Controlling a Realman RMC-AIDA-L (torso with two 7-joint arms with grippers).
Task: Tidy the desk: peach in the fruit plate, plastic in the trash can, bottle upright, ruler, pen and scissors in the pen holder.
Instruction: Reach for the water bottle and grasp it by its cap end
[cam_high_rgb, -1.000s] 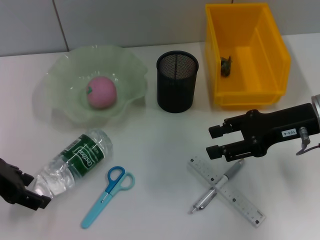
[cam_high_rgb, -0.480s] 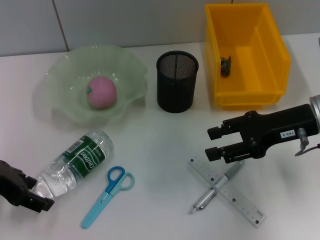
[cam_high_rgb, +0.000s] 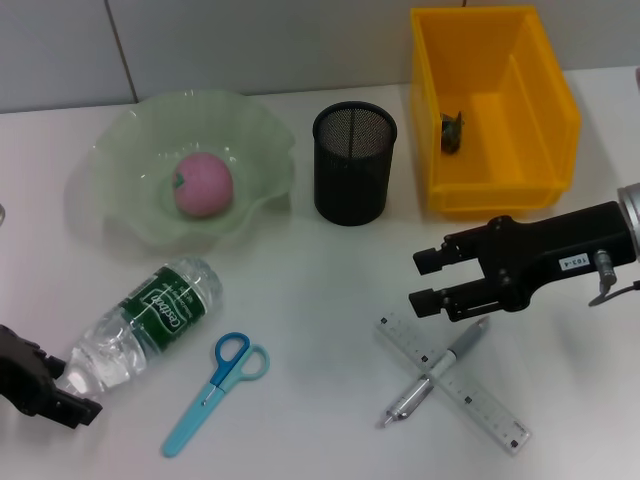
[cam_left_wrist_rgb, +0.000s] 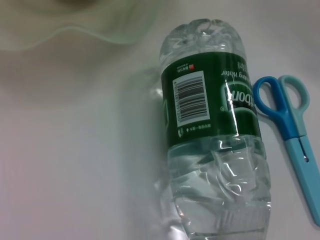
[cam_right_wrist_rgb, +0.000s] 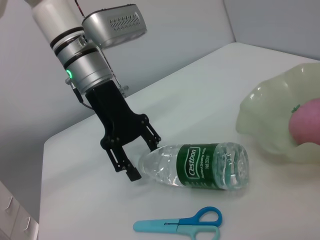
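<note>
The clear bottle (cam_high_rgb: 150, 322) with its green label lies on its side on the desk (cam_high_rgb: 300, 290). My left gripper (cam_high_rgb: 75, 390) is open at its cap end; the right wrist view shows the left gripper (cam_right_wrist_rgb: 141, 157) with a finger on each side of the bottle (cam_right_wrist_rgb: 200, 167) neck. The peach (cam_high_rgb: 203, 185) sits in the fruit plate (cam_high_rgb: 120, 135). Light-blue scissors (cam_high_rgb: 215, 390) lie beside the bottle. The pen (cam_high_rgb: 435, 372) lies across the ruler (cam_high_rgb: 480, 400). My right gripper (cam_high_rgb: 422, 281) hovers open just behind them. The pen holder (cam_high_rgb: 354, 162) stands upright, and a dark crumpled scrap (cam_high_rgb: 452, 132) lies in the trash can (cam_high_rgb: 495, 195).
The pen holder stands between the fruit plate and the trash can at the back. A grey wall (cam_high_rgb: 250, 40) runs behind the desk. The left wrist view shows the bottle (cam_left_wrist_rgb: 215, 125) close up, the scissors (cam_left_wrist_rgb: 290, 125) beside it and the plate's rim (cam_left_wrist_rgb: 100, 35).
My left gripper has lowered slightly at the bottle's cap end, and the bottle has turned a little. The right gripper has barely moved.
</note>
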